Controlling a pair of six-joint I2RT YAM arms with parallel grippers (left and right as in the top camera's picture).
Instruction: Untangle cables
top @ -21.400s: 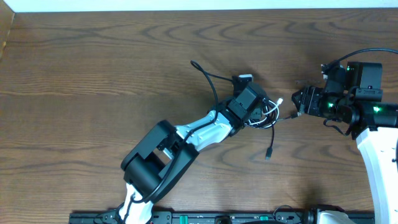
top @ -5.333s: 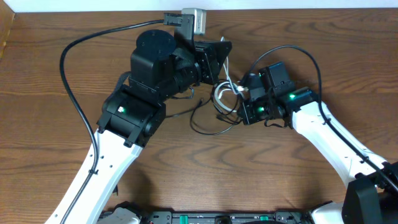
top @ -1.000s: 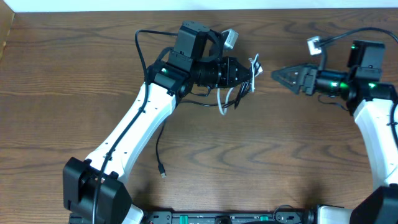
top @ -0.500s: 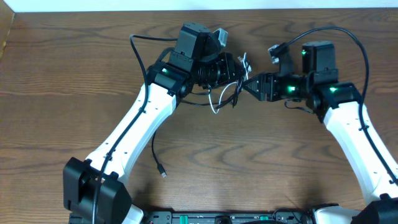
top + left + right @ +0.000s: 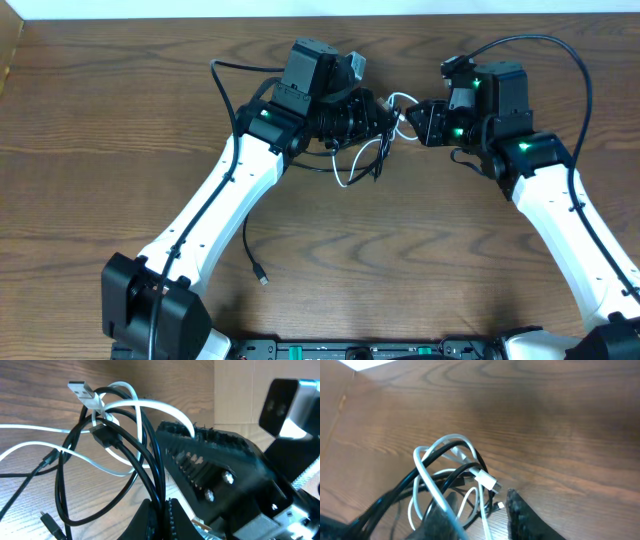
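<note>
Cables, black and white, tangled above far bench, clamped in closed left gripper; right gripper parted around white strand.

You have a dark wooden table, softly lit, with pale edges around it.

Your table fills nearly every view, brown with bold wavy grain running left to right. In the overhead view a thin white strip runs along the top edge, and a tan board shows in the upper left corner. A tan panel stands at the upper right of the left wrist view. The right wrist view has a bright white patch at upper left.
</note>
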